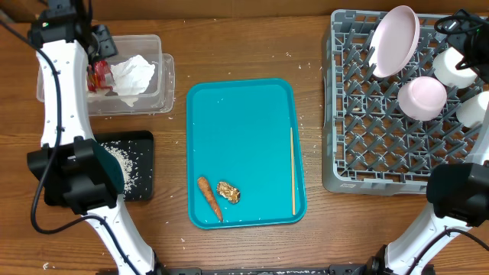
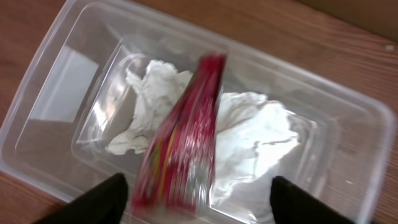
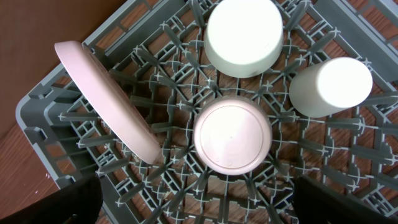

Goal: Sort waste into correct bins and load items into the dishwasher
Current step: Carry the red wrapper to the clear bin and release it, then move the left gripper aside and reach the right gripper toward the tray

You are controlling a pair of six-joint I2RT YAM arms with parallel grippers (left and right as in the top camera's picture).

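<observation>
Left gripper point(image 2: 199, 190) has its jaws spread wide, the red snack wrapper point(image 2: 186, 137) blurred between its fingers point(image 2: 99, 202), with the clear tub point(image 2: 348, 124) and crumpled tissue point(image 2: 255, 137) beneath. Right gripper point(image 3: 198, 199) gapes wide above the dish rack point(image 3: 37, 118).

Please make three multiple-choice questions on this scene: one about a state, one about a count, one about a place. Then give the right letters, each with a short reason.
1. How does the plate sit?
A) flat
B) leaning on its edge
C) broken in pieces

2. How many dishes are in the grey rack?
A) two
B) four
C) six

3. Where does the carrot lie?
A) on the teal tray
B) on the plate
C) in the grey rack

Answers:
1 B, it leans among the pegs.
2 B, there are the plate, two bowls and a cup.
3 A, it lies beside the brown lump on the tray.
</observation>
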